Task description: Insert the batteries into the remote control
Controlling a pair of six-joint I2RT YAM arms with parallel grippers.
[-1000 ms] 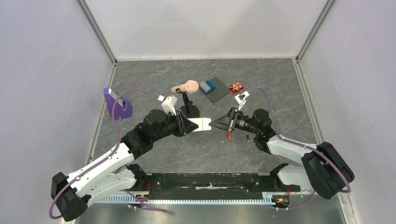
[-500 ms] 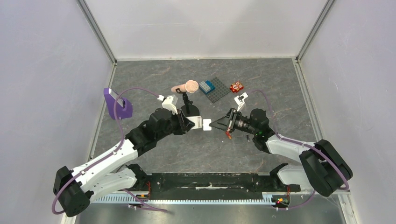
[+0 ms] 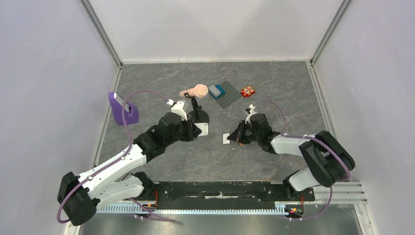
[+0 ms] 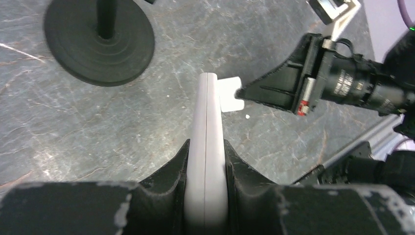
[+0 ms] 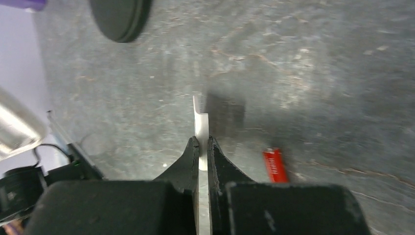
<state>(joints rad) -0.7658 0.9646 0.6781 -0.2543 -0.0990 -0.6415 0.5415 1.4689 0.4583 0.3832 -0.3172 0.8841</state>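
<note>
My left gripper (image 4: 206, 143) is shut on the white remote control (image 4: 207, 112), which it holds edge-on above the table; in the top view the remote control (image 3: 203, 128) sticks out of the left gripper (image 3: 197, 129) toward the right. Apart from it, my right gripper (image 5: 203, 140) is shut on a thin white cover piece (image 5: 200, 117), held low over the table. The cover piece (image 3: 226, 138) sits at the tip of the right gripper (image 3: 234, 137). A red-orange battery (image 5: 275, 165) lies on the table just right of my right fingers. The black battery is hidden.
A black round stand base (image 3: 199, 116) carrying a pink microphone-like object (image 3: 199, 90) stands just behind the remote. A grey baseplate (image 3: 228, 96) with a blue brick, and a red block with white dots (image 3: 248, 90), lie at the back. A purple object (image 3: 122, 108) is at the left.
The cover piece has come away from the remote's end. My right gripper carried it down and to the right; my left gripper drew back left with the remote.
</note>
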